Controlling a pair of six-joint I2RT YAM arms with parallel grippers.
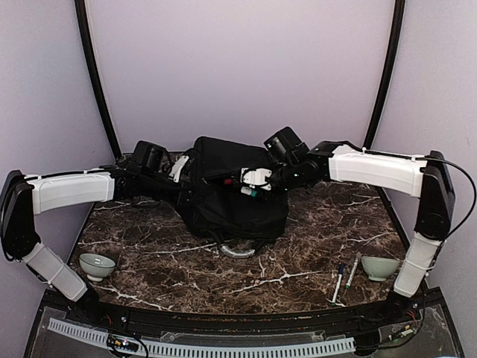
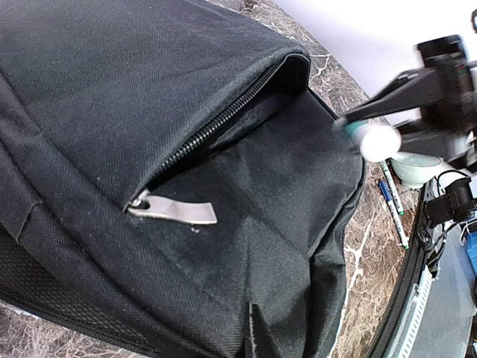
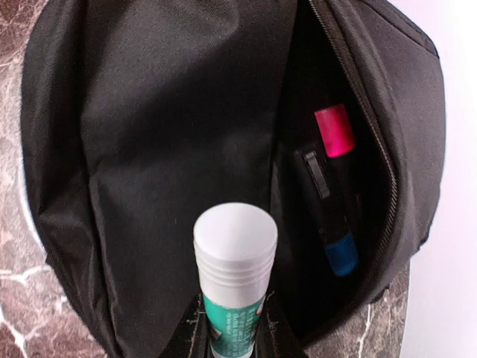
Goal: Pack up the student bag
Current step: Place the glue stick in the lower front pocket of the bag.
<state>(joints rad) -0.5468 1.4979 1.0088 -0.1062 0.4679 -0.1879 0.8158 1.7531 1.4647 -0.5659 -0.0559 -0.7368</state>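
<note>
The student bag (image 1: 231, 198), a large black backpack, lies in the middle of the table with its pocket unzipped. My left gripper (image 1: 181, 168) is at the bag's left edge, shut on a fold of its fabric (image 2: 261, 328); its fingers are mostly hidden by the cloth. My right gripper (image 1: 253, 183) is shut on a green glue stick with a white cap (image 3: 235, 276), held just above the open pocket (image 3: 328, 186). Inside the pocket lie a pink-capped marker (image 3: 334, 130) and a blue-capped one (image 3: 341, 253). The glue stick also shows in the left wrist view (image 2: 376, 138).
A pale green bowl (image 1: 97, 265) stands near left, another (image 1: 380, 267) near right. Two markers (image 1: 339, 282) lie beside the right bowl. The bag's grey handle loop (image 1: 237, 250) points at the front edge. The zipper pull (image 2: 175, 210) hangs at the pocket's end.
</note>
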